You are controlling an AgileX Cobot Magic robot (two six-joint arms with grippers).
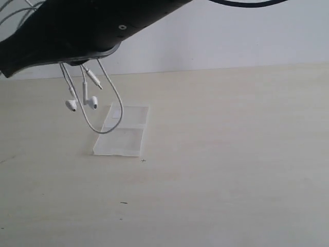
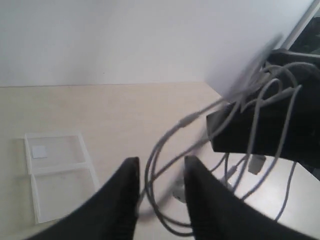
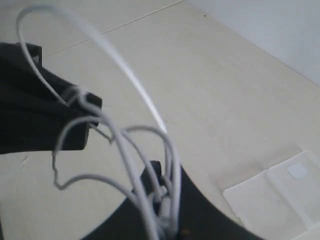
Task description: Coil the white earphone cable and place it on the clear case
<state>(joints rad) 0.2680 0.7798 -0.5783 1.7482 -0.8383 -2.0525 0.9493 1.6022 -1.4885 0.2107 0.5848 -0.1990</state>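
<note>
You are looking at a white earphone cable [image 3: 135, 86] that is showing smooth, faintly glossy plastic, as are its earbuds [image 1: 92, 102] at ten o'clock of the clear case [image 1: 123, 139]. That case is reading as smooth, translucent plastic with shiny edges. The pale table [image 1: 231, 154] is appearing as matt, lightly grained wood, while the arm's black shell [image 1: 77, 31] is showing a satin sheen.

Bright, even light, faint shadows; both wrist views blur the white earphone cable [image 2: 189, 120].
</note>
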